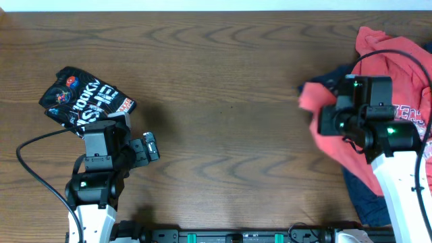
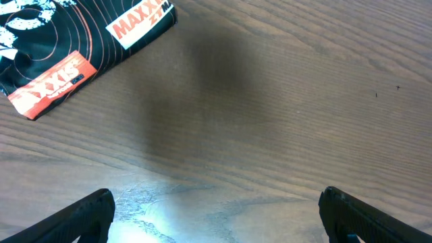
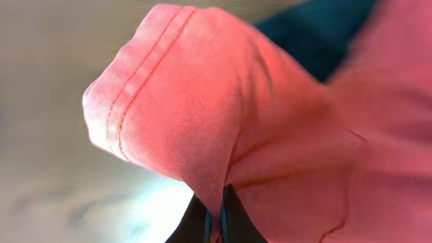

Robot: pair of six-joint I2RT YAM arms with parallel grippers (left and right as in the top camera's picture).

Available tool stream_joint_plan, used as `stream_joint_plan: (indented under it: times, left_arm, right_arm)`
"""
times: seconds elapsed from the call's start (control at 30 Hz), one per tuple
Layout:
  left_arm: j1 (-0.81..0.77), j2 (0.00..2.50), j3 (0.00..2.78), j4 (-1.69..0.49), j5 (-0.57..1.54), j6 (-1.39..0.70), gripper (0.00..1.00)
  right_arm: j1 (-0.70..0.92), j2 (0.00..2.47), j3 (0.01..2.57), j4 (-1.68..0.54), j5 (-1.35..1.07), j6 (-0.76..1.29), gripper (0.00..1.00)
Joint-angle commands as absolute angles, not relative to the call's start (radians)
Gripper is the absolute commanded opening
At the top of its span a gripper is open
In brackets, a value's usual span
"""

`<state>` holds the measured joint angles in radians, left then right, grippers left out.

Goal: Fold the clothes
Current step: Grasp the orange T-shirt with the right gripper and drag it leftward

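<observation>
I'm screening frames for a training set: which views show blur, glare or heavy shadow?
Overhead: sharp and evenly lit, only faint shadows. Left wrist: crisp grain on the table, a dark diffuse shadow mid-frame, pale glare low down near the open left gripper. Right wrist: the hem of the red shirt is fairly sharp in the right gripper; the background is blurred and washed out.

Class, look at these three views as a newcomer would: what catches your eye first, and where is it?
The bright red shirt heaped at the far right, a fold of it pinched in the right gripper. Next, the folded black printed garment at the left, near the open left gripper.
</observation>
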<state>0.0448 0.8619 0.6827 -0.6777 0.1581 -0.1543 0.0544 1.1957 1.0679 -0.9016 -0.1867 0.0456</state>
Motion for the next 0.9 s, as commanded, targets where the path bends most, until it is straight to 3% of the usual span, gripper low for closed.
stream_joint_plan:
  times: [0.0,0.2,0.4,0.73,0.87]
  left_arm:
    - [0.047,0.862,0.706,-0.680,0.168,-0.159,0.98]
    - [0.047,0.862,0.706,-0.679,0.168,-0.159,0.98]
    - [0.047,0.862,0.706,-0.673,0.168,-0.159,0.98]
    - [0.047,0.862,0.706,-0.672,0.168,-0.159,0.98]
    - [0.047,0.862,0.706,-0.668,0.170,-0.159,0.98]
  right_arm:
    - [0.138,1.216,1.062,-0.914,-0.544,-0.121,0.01]
    - [0.373,1.267,1.034,-0.817,-0.582,-0.128,0.05]
    - [0.604,1.410,1.032,-0.585,-0.489,-0.026,0.06]
    - [0.800,1.715,1.032,-0.115,-0.412,0.125,0.03]
    - [0.801,1.743,1.032,-0.009,-0.332,0.187,0.17]
